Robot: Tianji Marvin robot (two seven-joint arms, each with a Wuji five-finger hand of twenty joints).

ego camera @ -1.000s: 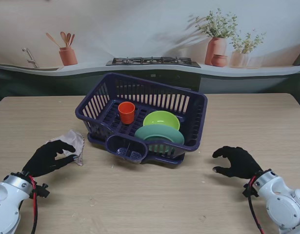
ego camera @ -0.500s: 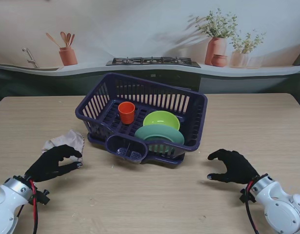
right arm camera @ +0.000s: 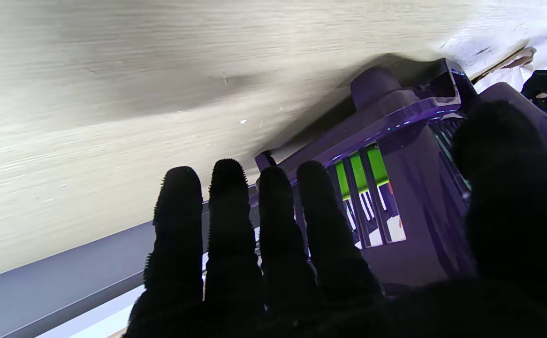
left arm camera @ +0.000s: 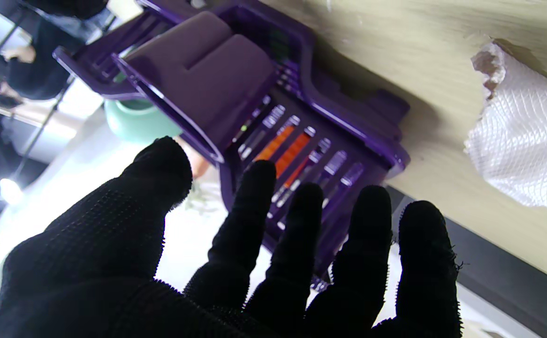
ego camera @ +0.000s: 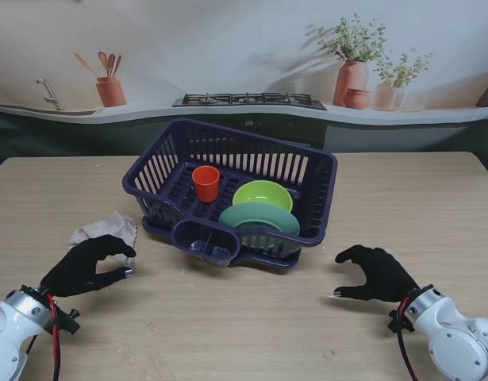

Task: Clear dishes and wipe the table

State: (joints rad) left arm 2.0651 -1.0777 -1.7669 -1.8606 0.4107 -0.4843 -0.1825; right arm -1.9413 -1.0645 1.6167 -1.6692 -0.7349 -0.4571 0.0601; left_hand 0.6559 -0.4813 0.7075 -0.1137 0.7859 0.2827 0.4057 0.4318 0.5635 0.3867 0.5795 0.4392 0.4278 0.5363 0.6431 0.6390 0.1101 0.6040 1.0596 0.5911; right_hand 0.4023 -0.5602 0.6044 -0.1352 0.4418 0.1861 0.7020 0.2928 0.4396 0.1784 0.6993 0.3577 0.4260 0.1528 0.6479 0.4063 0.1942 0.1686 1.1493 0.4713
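**Stand view: dishes racked, wiping unfinished**

Stand view shows you the dark purple plastic dish rack (ego camera: 232, 190) at frame centre, holding the orange plastic cup (ego camera: 205, 182), lime green bowl (ego camera: 263, 194) and pale green plate (ego camera: 259, 217). Clearing looks done. The crumpled white cloth lies loose at middle left on the pale wooden surface (ego camera: 228, 317), so wiping may remain. Your black-gloved left hand (ego camera: 86, 266) sits at its lower edge, fingers curled apart, gripping nothing. Your black-gloved right hand (ego camera: 376, 272), lower right, is likewise spread and empty.
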